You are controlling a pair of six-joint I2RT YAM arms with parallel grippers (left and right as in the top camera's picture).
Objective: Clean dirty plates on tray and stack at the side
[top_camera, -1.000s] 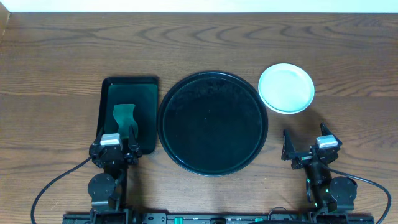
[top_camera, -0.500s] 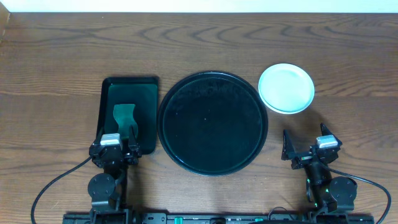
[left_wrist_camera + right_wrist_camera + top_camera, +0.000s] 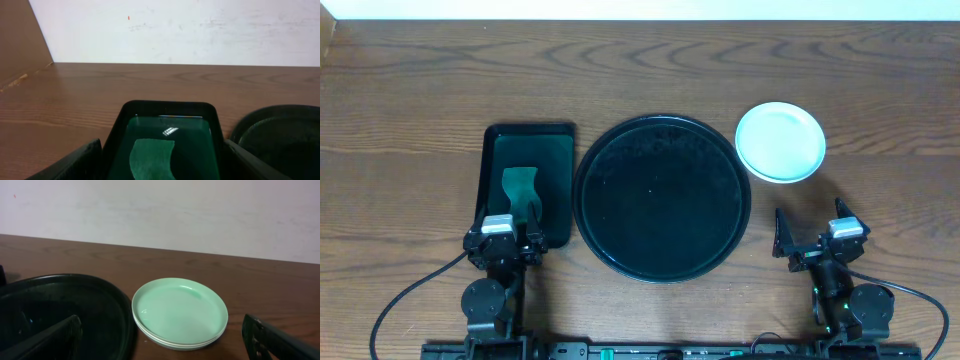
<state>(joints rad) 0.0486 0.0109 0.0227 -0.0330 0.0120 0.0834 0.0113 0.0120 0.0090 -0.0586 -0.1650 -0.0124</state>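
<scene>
The plates [image 3: 780, 142] sit in one pale-mint stack on the table, just right of the round black tray [image 3: 662, 197]. In the right wrist view the stack [image 3: 180, 311] looks clean, with the tray's rim [image 3: 115, 297] to its left. My right gripper [image 3: 810, 230] is open and holds nothing, nearer the table's front edge than the stack; its fingers frame the stack in the right wrist view [image 3: 161, 330]. My left gripper [image 3: 507, 222] is open and holds nothing at the near end of the rectangular tray; it also shows in the left wrist view [image 3: 162, 170].
A small black rectangular tray [image 3: 492, 150] with a green sponge [image 3: 520, 188] lies left of the round tray. In the left wrist view the sponge [image 3: 152, 157] lies between my fingers. A white wall runs behind the wooden table [image 3: 420, 90].
</scene>
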